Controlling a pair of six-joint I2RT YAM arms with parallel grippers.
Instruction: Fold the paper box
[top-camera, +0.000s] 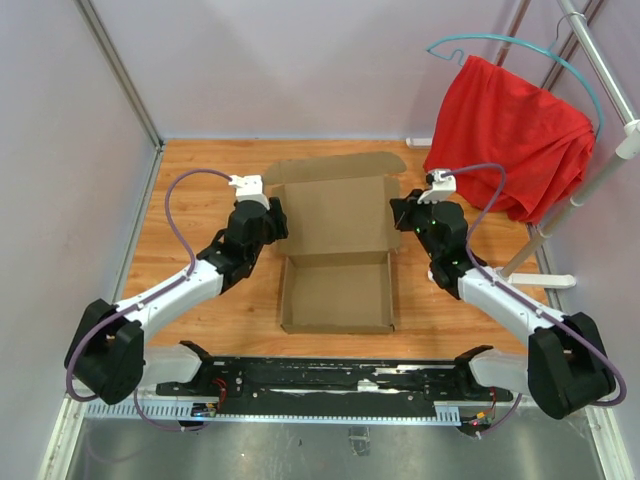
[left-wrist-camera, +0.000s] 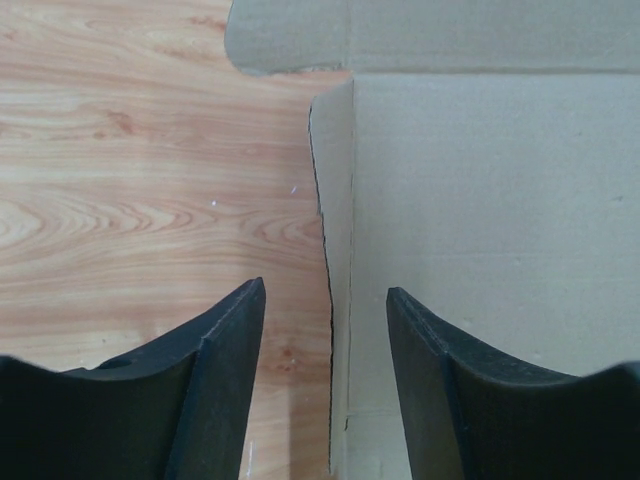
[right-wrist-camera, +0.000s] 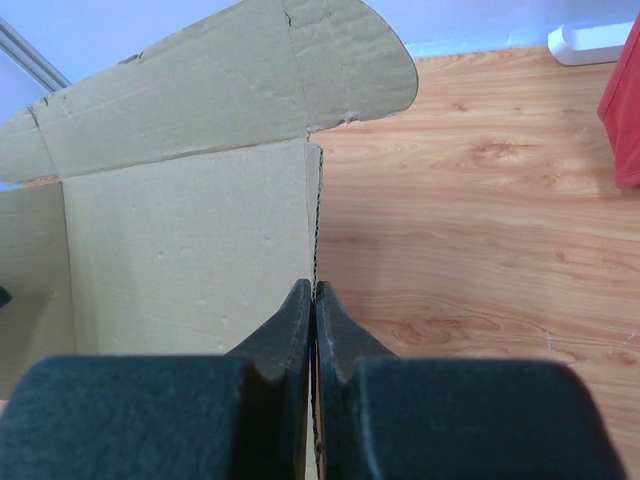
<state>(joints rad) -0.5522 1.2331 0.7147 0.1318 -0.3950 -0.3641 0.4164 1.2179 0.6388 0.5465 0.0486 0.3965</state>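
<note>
The paper box is plain brown cardboard in the middle of the wooden table. Its shallow tray is nearest the arms, and the lid panel lies open behind it with a rounded flap at the far end. My left gripper is open at the lid's left side. In the left wrist view its fingers straddle the upright left side flap without touching it. My right gripper is at the lid's right side, shut on the thin edge of the right side flap, which stands between its fingertips.
A red cloth hangs on a teal hanger from a metal rack at the back right. The rack's white foot rests on the table next to the right arm. Pale walls enclose the table on three sides.
</note>
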